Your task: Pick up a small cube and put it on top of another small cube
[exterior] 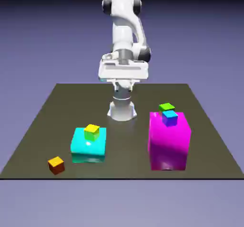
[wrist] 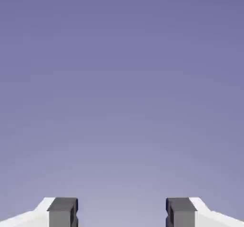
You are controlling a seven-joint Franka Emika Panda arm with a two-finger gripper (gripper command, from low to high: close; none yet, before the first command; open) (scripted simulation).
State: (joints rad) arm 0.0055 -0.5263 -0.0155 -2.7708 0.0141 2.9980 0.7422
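- In the exterior view, the gripper hung high over the table, near the arm's own base, touching no cube; I took this as a starting pose that left me room to choose an approach.
- The small orange cube sat far out ahead of the hand and well below it, toward the exterior view's left, near the table's front edge. I judged that the hand would need a long reach and a turn to match its skewed faces.
- Less far out from the hand, on that same side, the small yellow cube stood on the cyan block, which seemed to serve as its raised stand.
- Below and ahead of the hand, toward the exterior view's right, the small blue cube stood on the magenta block; the extra height, I judged, called for a high crossing there.
- The small green cube was partly hidden beyond them, and I couldn't tell what bore it.
- I couldn't tell which cube was meant as the base of the stack.
- In the hand view, the fingers stood wide apart with nothing between them, ready, I judged, to straddle a cube.
- Ahead of the fingers I saw only backdrop, so the hand was probably aimed above the table; their lower parts were cut off.
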